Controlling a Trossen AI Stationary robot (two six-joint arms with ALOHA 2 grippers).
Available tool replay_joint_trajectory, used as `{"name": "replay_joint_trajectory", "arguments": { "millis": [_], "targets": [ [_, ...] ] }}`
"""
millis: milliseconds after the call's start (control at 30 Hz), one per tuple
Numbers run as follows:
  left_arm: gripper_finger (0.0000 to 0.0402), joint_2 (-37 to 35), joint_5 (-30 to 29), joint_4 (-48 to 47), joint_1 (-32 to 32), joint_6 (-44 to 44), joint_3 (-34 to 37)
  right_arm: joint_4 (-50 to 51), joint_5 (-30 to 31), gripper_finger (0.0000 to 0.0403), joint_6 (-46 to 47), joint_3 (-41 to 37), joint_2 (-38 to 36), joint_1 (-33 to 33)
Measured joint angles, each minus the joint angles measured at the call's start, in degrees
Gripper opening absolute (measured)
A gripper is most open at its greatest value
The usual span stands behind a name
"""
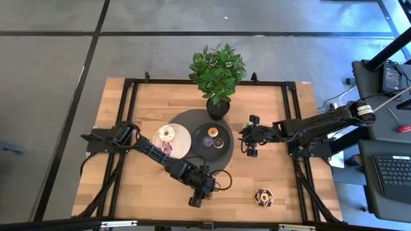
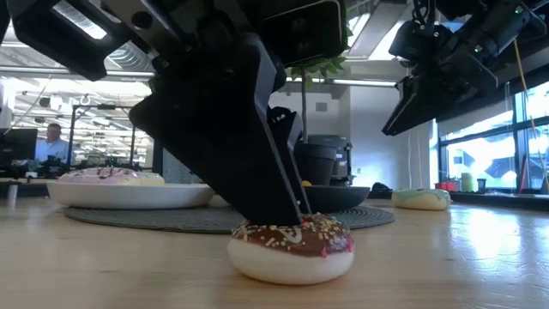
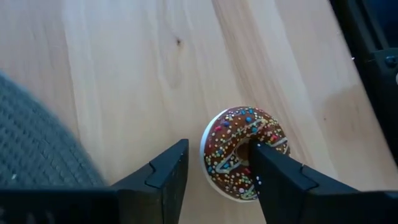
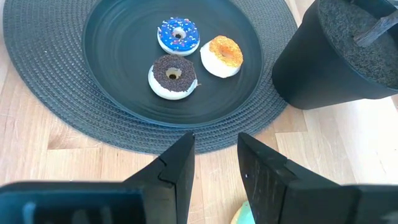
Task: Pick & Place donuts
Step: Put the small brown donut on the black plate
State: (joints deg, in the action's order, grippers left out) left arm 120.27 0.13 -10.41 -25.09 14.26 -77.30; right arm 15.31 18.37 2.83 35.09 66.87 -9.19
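A chocolate donut with sprinkles (image 3: 231,144) (image 2: 292,249) lies flat on the wood near the table's near edge, hidden under the arm in the high view. My left gripper (image 3: 217,149) (image 1: 196,196) is open and points down over it, one finger over the hole and the other outside the rim. My right gripper (image 4: 216,140) (image 1: 250,146) is open and raised just right of the black plate (image 4: 106,37). That plate holds blue (image 4: 178,35), orange (image 4: 222,55) and dark (image 4: 173,76) donuts. A pale green donut (image 4: 239,216) (image 2: 420,198) lies below the right gripper. My left gripper comes from above with one fingertip (image 3: 264,163) at the hole (image 3: 244,149) of the chocolate donut. In the low view that finger (image 2: 274,189) ends at the donut's top. Whether it touches I cannot tell. The other finger (image 3: 168,174) stands clear of the rim.
The white plate (image 1: 183,142) with a cream-white and a pink donut sits left of the black plate on a grey round mat (image 4: 50,93). A potted plant (image 1: 217,108) stands behind them. Another chocolate donut (image 1: 263,197) lies on bare wood toward the near right corner.
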Motion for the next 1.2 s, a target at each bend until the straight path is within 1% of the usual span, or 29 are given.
{"name": "replay_joint_trajectory", "arguments": {
  "millis": [133,233,567,767,867,1000,1067,1133,1200],
  "targets": [
    [0.0155,0.0,1.1,0.1,0.1,0.1,0.0,0.0,0.0,0.0124,0.0,0.0,0.0,0.0],
    [0.014,0.0,1.3,0.1,0.1,0.1,0.0,0.3,0.0,0.0124,0.0,0.0,0.0,0.0],
    [0.0062,-0.5,1.6,-1.1,0.8,0.1,0.0,3.4,0.0,0.0124,0.1,0.0,0.0,0.0],
    [0.0035,-5.1,1.0,-8.8,2.8,3.3,0.0,4.1,-0.1,0.0124,0.1,0.0,0.0,0.0],
    [0.0033,-8.6,-2.7,-11.9,5.0,3.1,0.0,4.1,-0.1,0.0124,-0.1,0.0,0.0,0.0],
    [0.0033,-12.4,-13.1,-14.9,8.5,-0.5,0.0,4.1,-0.1,0.0124,-0.3,0.0,0.0,0.0],
    [0.0032,-13.1,-16.5,-15.4,11.1,-2.1,0.0,4.1,0.0,0.0124,-0.6,0.0,0.0,0.0],
    [0.0032,-13.3,-16.6,-15.4,14.5,-2.4,0.0,4.1,0.0,0.0124,-1.8,0.0,0.0,0.0],
    [0.0032,-13.1,-15.3,-15.4,18.1,-2.0,0.0,4.1,0.0,0.0124,-3.0,0.0,0.0,0.0]
  ]
}}
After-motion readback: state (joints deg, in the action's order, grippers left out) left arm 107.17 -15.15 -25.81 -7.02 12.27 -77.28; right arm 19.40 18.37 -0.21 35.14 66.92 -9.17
